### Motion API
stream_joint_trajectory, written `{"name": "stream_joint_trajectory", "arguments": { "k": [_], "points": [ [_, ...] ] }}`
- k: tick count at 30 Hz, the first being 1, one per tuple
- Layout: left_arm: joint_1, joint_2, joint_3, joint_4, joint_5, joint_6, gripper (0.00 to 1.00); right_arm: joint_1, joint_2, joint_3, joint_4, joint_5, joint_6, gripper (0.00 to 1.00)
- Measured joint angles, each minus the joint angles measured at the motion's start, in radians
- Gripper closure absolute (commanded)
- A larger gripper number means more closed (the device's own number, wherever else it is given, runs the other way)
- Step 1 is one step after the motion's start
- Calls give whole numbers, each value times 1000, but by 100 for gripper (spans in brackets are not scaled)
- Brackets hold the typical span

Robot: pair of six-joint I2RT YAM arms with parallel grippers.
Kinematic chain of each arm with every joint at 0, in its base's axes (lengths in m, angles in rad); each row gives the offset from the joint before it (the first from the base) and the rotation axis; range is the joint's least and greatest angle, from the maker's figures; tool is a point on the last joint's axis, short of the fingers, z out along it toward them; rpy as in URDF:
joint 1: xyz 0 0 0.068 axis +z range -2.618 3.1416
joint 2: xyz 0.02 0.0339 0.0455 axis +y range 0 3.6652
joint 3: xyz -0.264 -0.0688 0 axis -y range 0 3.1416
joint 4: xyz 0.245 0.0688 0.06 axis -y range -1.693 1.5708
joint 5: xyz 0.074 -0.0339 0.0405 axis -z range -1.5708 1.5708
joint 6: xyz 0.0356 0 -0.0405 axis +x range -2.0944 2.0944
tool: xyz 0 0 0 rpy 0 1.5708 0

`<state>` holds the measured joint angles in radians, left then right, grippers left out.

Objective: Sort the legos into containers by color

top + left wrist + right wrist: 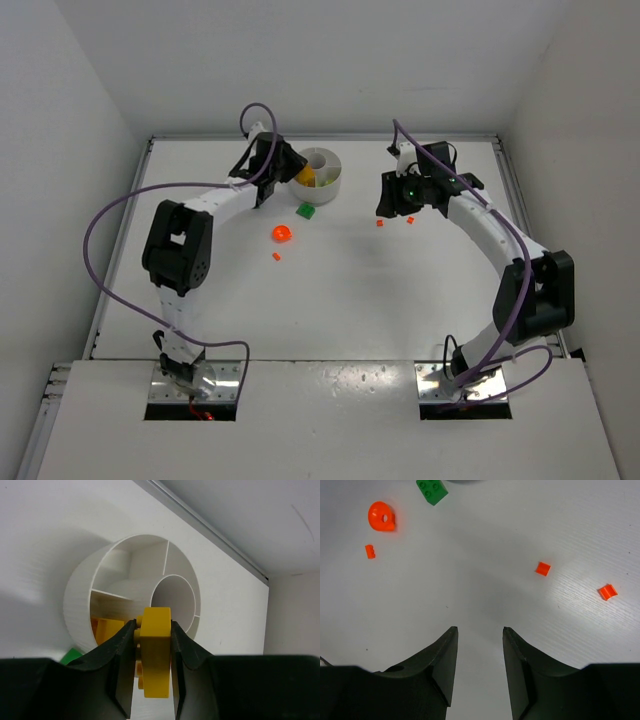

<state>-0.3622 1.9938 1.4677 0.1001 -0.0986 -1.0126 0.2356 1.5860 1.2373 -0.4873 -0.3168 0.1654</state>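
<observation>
The white worktop (330, 320) is boxed in by walls (60, 150) on three sides. The round divided dish (336, 182) stands close to the back edge, with broad open room on its near side. The left end effector (154, 625) hovers at the dish's left rim, clamped on a yellow brick (155, 655); one wedge of the dish holds yellow pieces (107, 630). The right end effector (480, 632), right of the dish, has its fingers parted and grips nothing. On the dish's near side lie a green brick (307, 211), an orange-red round piece (281, 234) and small orange-red bits (543, 569).

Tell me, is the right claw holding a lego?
No, the right claw is open, with only the white table showing between its fingers.
</observation>
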Motion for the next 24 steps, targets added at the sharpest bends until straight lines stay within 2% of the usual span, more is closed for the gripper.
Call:
{"name": "stream_joint_trajectory", "arguments": {
  "k": [2, 5, 8, 9, 13, 16, 24],
  "points": [
    [-1, 6, 3, 2, -3, -5, 65, 0, 0, 0, 0, 0, 0, 58],
    [-1, 16, 3, 0, -5, -12, 59, 0, 0, 0, 0, 0, 0, 58],
    [-1, 23, 3, -6, -10, -14, 46, 0, 0, 0, 0, 0, 0, 58],
    [-1, 23, 3, -6, -11, -17, 36, 0, 0, 0, 0, 0, 0, 58],
    [-1, 23, 6, -2, -15, -14, 20, 0, 0, 0, 0, 0, 0, 58],
    [-1, 23, 7, -1, -15, -5, 16, 0, 0, 0, 0, 0, 0, 58],
    [-1, -3, 9, -6, -33, 93, 13, 0, 0, 0, 0, 0, 0, 58]
  ]
}}
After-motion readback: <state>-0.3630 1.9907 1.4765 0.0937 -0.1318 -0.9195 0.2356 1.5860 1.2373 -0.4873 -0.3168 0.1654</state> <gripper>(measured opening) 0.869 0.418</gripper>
